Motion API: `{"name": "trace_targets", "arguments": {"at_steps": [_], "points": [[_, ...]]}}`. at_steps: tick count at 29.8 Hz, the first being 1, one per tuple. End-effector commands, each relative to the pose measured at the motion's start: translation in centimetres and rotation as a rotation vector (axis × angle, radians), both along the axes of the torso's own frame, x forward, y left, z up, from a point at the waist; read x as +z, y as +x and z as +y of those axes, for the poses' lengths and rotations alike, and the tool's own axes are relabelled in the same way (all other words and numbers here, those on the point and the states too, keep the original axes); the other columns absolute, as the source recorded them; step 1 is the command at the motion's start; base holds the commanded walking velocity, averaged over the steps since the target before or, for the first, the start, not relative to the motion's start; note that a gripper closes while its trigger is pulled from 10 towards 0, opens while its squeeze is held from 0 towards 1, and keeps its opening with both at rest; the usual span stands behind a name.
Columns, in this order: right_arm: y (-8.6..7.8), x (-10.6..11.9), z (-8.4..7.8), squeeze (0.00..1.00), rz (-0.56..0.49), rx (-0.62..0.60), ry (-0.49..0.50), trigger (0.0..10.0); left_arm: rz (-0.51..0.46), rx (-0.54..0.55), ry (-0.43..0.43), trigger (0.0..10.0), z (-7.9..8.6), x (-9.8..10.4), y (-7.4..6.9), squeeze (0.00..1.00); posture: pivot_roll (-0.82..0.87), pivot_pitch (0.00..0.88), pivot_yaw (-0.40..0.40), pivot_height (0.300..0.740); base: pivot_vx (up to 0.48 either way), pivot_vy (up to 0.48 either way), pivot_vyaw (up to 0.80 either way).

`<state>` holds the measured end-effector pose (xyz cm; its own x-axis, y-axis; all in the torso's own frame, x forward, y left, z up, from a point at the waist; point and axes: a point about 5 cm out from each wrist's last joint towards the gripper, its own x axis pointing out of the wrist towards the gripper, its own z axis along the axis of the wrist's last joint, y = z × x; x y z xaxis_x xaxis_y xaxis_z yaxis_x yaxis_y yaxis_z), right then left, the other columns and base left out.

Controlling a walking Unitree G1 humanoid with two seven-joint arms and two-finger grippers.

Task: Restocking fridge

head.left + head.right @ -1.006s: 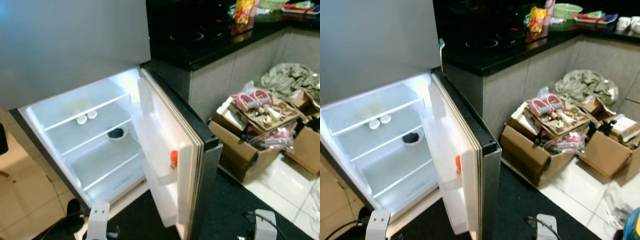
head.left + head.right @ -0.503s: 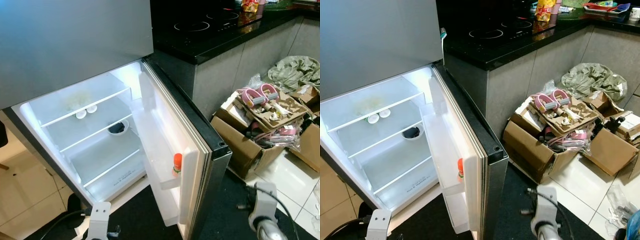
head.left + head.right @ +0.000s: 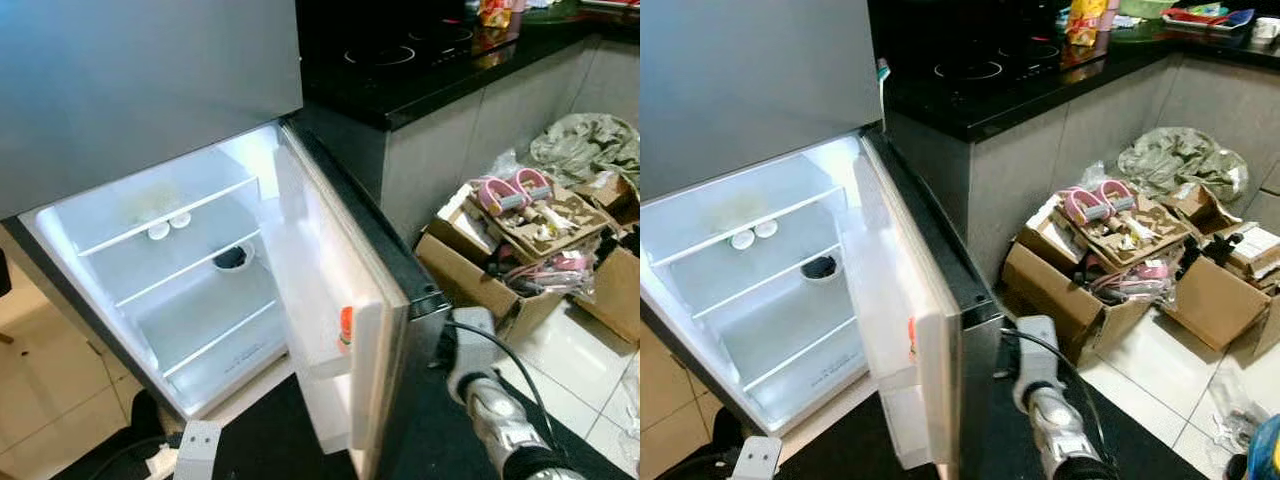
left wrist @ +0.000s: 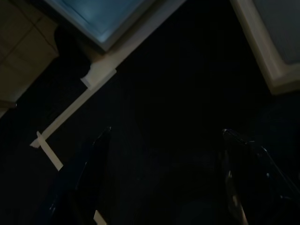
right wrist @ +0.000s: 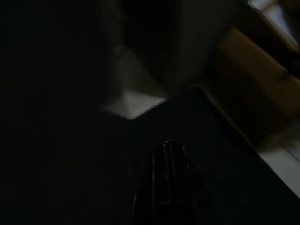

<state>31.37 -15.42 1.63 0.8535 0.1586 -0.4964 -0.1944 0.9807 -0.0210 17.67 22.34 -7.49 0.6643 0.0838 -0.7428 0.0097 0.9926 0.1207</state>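
Right arm (image 3: 1050,420) has risen from the bottom edge and now reaches up to the outer face of the fridge door (image 3: 330,260), lower centre-right; its gripper (image 5: 164,178) is against or just beside the dark door panel. Right wrist view is very dark, with both black fingers visible, closed together. Left gripper (image 4: 164,154) hangs low over the dark floor mat (image 4: 178,93), fingers (image 4: 89,159) spread apart, holding nothing; white tape strips cross the mat beside it.

Fridge (image 3: 150,80) fills the upper left, lower door swung wide, interior lit. Orange-capped bottle (image 3: 345,325) stands in the door shelf. Two small white round items (image 3: 168,226) sit on the upper glass shelf, and a bowl with something dark (image 3: 232,258) on the shelf below. Faint print on the bottom drawer front, too small to read.

Right of the door: cardboard boxes (image 3: 500,260) of clutter on pale tiles, pink rolls on top, olive cloth (image 3: 585,150) behind. Far, upper right: black counter (image 3: 1040,80) with a stovetop, a yellow snack bag (image 3: 1085,20), label unreadable.
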Motion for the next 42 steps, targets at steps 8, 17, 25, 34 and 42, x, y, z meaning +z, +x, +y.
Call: {"name": "trace_targets", "arguments": {"at_steps": [8,17,25,34,42], "points": [[0.3,5.5,11.1,0.0,-0.056,0.588,0.222,10.0,0.055,0.009,0.029,10.0,1.1,-0.5,-1.4,0.0,-0.05,0.064,0.039,0.74,0.0,0.0,0.0],[-0.5,17.0,15.8,0.0,-0.326,0.752,0.829,10.0,0.083,0.021,0.026,10.0,1.0,-0.9,-2.1,0.0,-0.05,0.063,0.03,0.74,0.0,0.0,0.0],[1.0,10.3,10.4,0.0,-0.187,0.416,0.566,10.0,0.106,0.024,0.03,10.0,1.1,-1.2,-2.6,0.0,-0.05,0.063,0.031,0.74,0.0,0.0,0.0],[-1.0,2.1,2.8,0.0,0.008,0.132,0.2,10.0,0.098,0.021,0.029,10.0,1.1,-1.0,-2.3,0.0,-0.06,0.056,0.037,0.74,0.0,0.0,0.0],[-11.0,-7.7,-6.9,0.0,0.37,-0.211,-0.197,10.0,0.097,0.002,0.034,10.0,0.6,-0.7,-1.1,0.0,-0.06,0.022,0.049,0.74,0.0,0.0,0.0]]}}
